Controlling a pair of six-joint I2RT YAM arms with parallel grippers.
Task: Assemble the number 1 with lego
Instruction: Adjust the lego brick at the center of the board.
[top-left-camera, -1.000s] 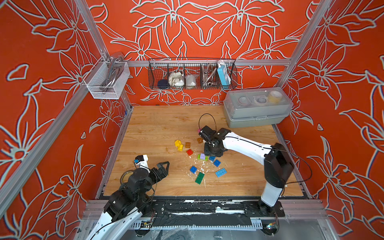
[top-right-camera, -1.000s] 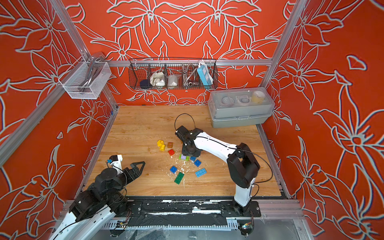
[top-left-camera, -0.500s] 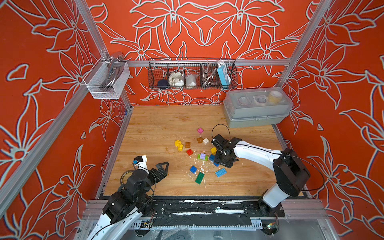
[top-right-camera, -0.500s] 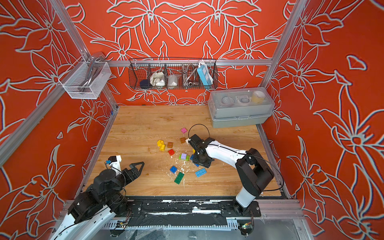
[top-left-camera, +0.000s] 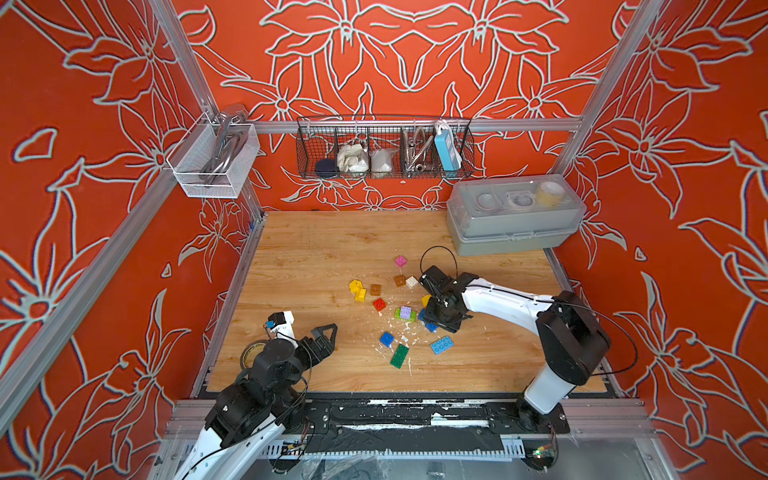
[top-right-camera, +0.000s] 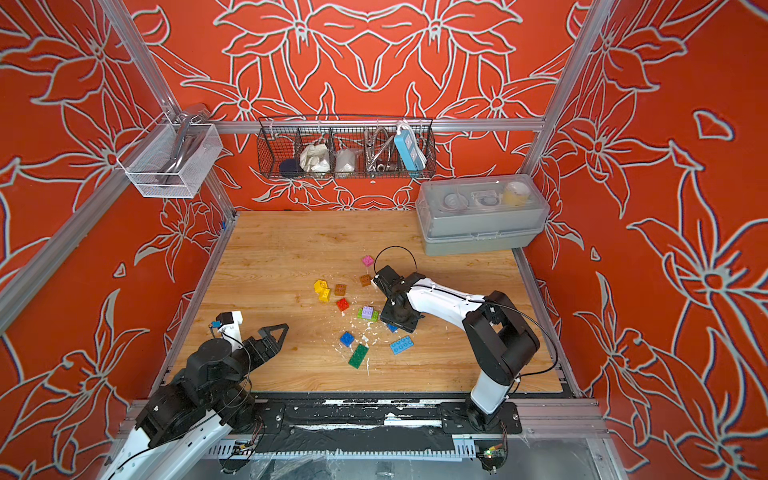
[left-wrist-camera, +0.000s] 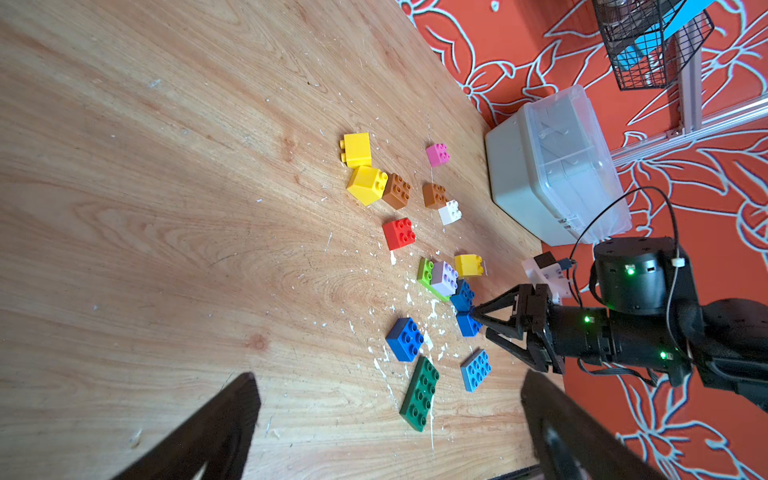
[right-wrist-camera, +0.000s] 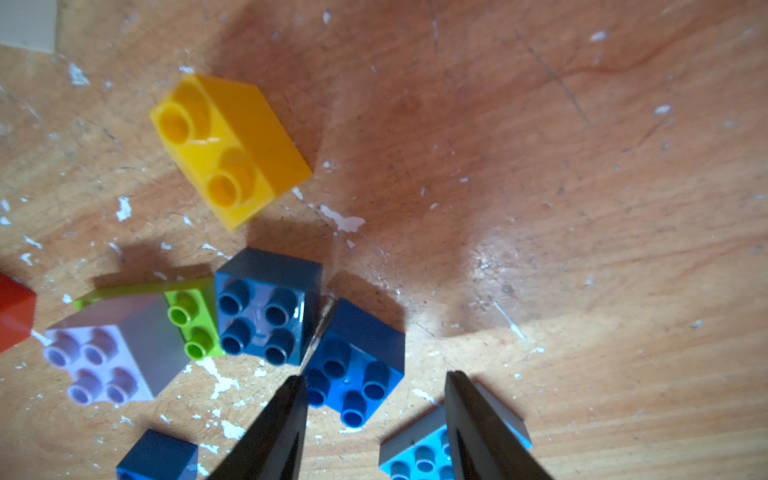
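My right claw (right-wrist-camera: 374, 395) hangs low over the scuffed wooden counter (right-wrist-camera: 582, 208). Its two black jaws are parted and grip nothing. Between the tips lies a small square bright blue studded plastic brick (right-wrist-camera: 357, 365), studs up and turned cornerwise to the jaws. One fingertip (right-wrist-camera: 286, 415) is at the brick's corner, and the other stands clear of it.

This brick lies just beside a long flat lime green studded plate (right-wrist-camera: 191, 328), which I take as my landmark. A square lilac studded brick (right-wrist-camera: 108, 349) is stacked on that plate. A darker blue square studded brick (right-wrist-camera: 266, 307) sits at the plate's end, between the plate and my brick. I cannot tell whether it rests on the plate or only touches it. A yellow studded brick (right-wrist-camera: 232, 145) stands studs up near the plate.

My left claw (left-wrist-camera: 388, 376) is wide open and empty, well apart from the plate.

I judge the step in hand to be picking up the bright blue brick. To do it well, I should turn my wrist so the jaws meet two flat sides rather than corners. I should centre the brick in the gap, sink below the studs, and close gently. One fingertip has little room beside the darker blue brick, so it must slip in without nudging that brick. Then I should lift straight up.
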